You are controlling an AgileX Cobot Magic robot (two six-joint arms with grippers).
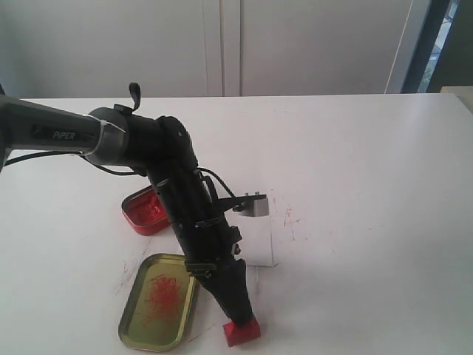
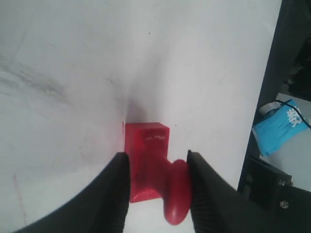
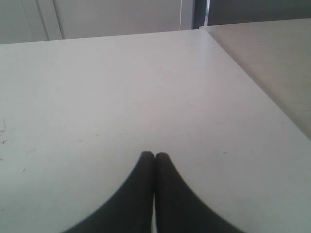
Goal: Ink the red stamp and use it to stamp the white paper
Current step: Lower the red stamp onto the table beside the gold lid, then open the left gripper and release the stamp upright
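Red stamp (image 2: 146,145) on the counter (image 1: 355,185), handle rising between the left gripper (image 2: 156,154) fingers; pinched or merely flanked cannot be told. White paper (image 1: 262,244) lies near, back along the arm.

A white table (image 1: 369,148), faintly scribbled with red, fills the room's foreground. Behind it stand pale wall panels (image 1: 310,44) split by a vertical seam (image 1: 222,44). At the far right, a dark window frame (image 1: 427,44) lets in daylight. A beige surface (image 3: 272,63) sits just beside the table.
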